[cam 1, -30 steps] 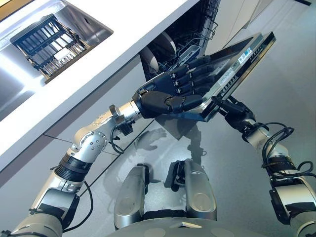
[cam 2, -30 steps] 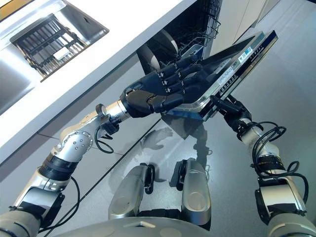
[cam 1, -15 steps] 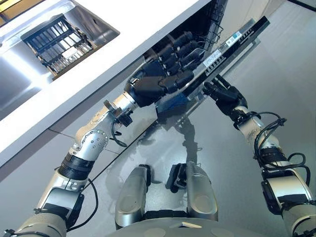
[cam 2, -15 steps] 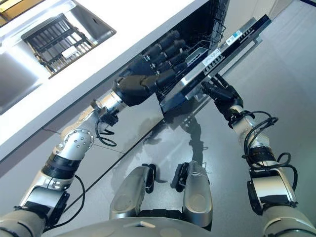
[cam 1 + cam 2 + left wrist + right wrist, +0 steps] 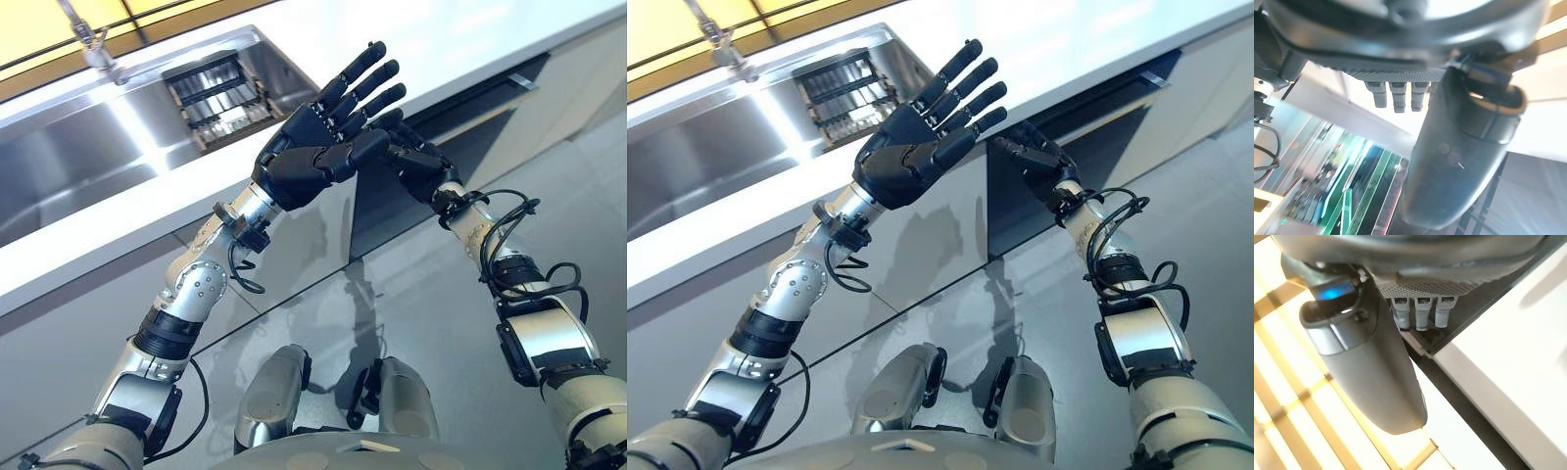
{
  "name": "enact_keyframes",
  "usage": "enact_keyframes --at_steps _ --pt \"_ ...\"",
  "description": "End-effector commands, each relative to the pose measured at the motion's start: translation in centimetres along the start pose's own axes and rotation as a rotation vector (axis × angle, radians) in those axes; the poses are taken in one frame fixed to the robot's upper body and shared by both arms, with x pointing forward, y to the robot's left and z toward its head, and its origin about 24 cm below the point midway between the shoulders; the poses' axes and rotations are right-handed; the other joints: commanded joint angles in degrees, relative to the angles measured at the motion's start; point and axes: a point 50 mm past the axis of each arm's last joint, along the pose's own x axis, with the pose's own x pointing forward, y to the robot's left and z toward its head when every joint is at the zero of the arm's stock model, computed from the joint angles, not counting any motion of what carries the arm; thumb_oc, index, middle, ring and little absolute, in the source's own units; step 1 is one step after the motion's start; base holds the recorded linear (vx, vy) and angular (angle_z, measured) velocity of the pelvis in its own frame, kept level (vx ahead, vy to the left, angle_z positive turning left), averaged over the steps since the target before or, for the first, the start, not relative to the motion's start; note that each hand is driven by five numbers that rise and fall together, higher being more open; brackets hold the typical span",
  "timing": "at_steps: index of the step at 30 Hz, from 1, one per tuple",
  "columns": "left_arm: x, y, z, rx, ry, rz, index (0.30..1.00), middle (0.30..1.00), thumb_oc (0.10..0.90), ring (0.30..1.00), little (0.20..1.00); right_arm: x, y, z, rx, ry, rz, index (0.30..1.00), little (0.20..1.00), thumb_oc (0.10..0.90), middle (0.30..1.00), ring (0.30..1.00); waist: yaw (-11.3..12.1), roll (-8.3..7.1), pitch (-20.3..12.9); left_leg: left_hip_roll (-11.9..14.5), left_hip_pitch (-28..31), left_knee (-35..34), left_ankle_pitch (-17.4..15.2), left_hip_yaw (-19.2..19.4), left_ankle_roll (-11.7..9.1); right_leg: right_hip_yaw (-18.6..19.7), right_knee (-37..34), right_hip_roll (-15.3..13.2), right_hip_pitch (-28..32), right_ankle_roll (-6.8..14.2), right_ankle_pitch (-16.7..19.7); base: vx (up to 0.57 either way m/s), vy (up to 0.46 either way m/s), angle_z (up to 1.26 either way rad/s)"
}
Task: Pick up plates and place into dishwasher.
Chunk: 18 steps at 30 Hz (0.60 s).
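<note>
Both hands are raised empty with fingers spread, the left hand nearer the sink rack at eleven o'clock, the right hand touching the shut dishwasher door; no plates visible.

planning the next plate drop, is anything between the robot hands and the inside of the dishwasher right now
Yes. The dishwasher door looks shut or nearly so under the white counter, covering the racks. The left robot hand and right robot hand are raised in front of it, fingers straight, holding no plate.
</note>
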Motion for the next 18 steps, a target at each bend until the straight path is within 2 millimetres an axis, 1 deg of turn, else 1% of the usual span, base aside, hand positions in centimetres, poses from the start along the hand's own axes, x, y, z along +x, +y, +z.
enact_keyframes --at_steps 1,4,6,10,15,17,18 --pt "-0.6 -0.9 1.4 0.011 -0.124 -0.060 0.900 0.900 0.800 0.900 0.900 2.3 6.3 4.9 0.003 -0.176 0.213 0.900 0.900 0.800 0.900 0.900 2.3 -1.87 -3.1 0.0 0.5 5.8 -5.5 1.4 5.2 5.5 -2.4 1.3 4.6 0.5 5.9 -0.04 0.012 0.18" --pt "-0.7 -1.1 1.4 0.021 -0.103 -0.089 0.900 0.900 0.800 0.900 0.900 2.2 5.9 5.3 -0.030 -0.185 0.186 0.900 0.900 0.800 0.900 0.900 2.3 -1.82 -2.8 -0.2 0.1 5.9 -5.5 1.3 5.2 5.4 -2.4 1.1 4.2 0.6 6.0 -0.07 0.011 0.01" --pt "-0.6 -1.2 1.4 0.026 -0.092 -0.104 0.900 0.900 0.800 0.900 0.900 1.9 5.3 5.3 -0.058 -0.193 0.171 0.900 0.900 0.800 0.900 0.900 1.8 -1.90 -2.8 -0.1 0.2 5.7 -5.5 1.4 5.3 5.6 -2.5 1.1 4.0 0.7 6.2 -0.05 0.007 0.01" --pt "-0.6 -1.3 1.3 0.041 -0.086 -0.118 0.900 0.900 0.800 0.900 0.900 1.4 5.0 4.5 -0.105 -0.212 0.191 0.900 0.900 0.800 0.900 0.900 0.8 -2.14 -3.1 0.3 0.8 5.1 -5.5 1.9 5.3 6.3 -3.4 1.5 4.1 0.9 6.6 -0.03 0.008 -0.02" --pt "-0.9 -1.4 1.3 0.096 -0.090 -0.136 0.900 0.900 0.800 0.900 0.900 -0.4 4.9 1.6 -0.122 -0.255 0.189 0.900 0.900 0.800 0.900 0.900 -1.9 -2.44 -3.7 1.2 2.6 2.7 -5.2 3.1 5.4 7.5 -5.7 2.3 5.0 1.3 7.2 -0.06 0.012 -0.04" --pt "-1.1 -1.4 1.0 0.118 -0.085 -0.150 0.900 0.900 0.800 0.900 0.900 -1.5 4.8 -0.3 -0.120 -0.251 0.180 0.900 0.900 0.800 0.900 0.900 -3.1 -2.53 -4.0 1.6 3.6 1.1 -4.7 3.7 5.4 7.9 -6.9 2.7 5.5 1.5 7.6 -0.08 0.021 -0.09" --pt "-1.4 -1.4 0.8 0.128 -0.075 -0.164 0.900 0.900 0.800 0.900 0.900 -2.4 4.4 -1.5 -0.112 -0.246 0.168 0.900 0.900 0.800 0.900 0.900 -3.7 -2.51 -4.1 1.9 4.2 0.0 -4.3 4.2 5.3 7.9 -7.7 2.8 5.9 1.7 7.9 -0.09 0.028 -0.09"
